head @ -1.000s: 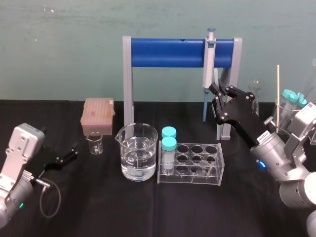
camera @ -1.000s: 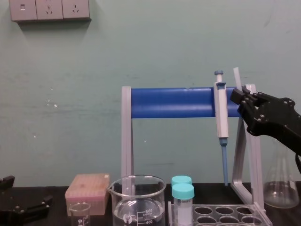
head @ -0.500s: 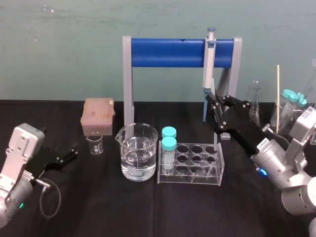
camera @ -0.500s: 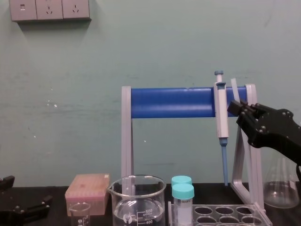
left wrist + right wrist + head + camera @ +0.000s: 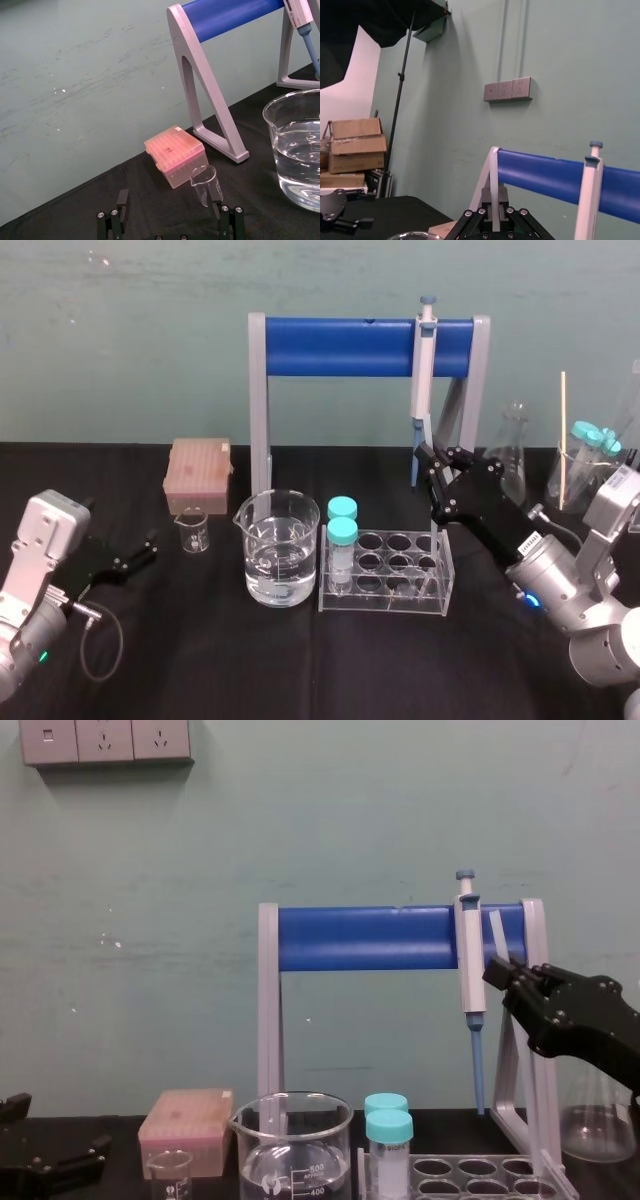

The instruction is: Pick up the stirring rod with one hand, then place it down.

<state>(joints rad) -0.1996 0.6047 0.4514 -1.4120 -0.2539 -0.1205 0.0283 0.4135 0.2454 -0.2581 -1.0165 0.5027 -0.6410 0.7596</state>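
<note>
The pale green wall [image 5: 300,820] fills the back of the room, with a strip of sockets [image 5: 105,742] at the upper left of the chest view; the right wrist view also catches stacked cardboard boxes [image 5: 355,142] at its left edge. Below it the table [image 5: 200,640] is covered in black cloth, flat and probably soft enough to cushion a landing, though it is busy through the middle. The grey and blue pipette stand [image 5: 340,347] is there with the pipette [image 5: 422,380] hanging from it. In front stand the large beaker [image 5: 278,550] and the tube rack [image 5: 390,570]. The left gripper [image 5: 145,545] lies parked at the lower left of the head view, its fingers spread and empty. The right gripper [image 5: 438,455] is right of centre, raised in front of the stand's right leg and clamped on the stirring rod [image 5: 497,932]. The rod stands nearly upright and pokes out above the jaws beside the pipette. It looks light, stiff and brittle, and I would guess the smooth glass is slippery. A firm but gentle hold near its middle seems best, followed by a slow descent into the rack, clear of the beaker.
</note>
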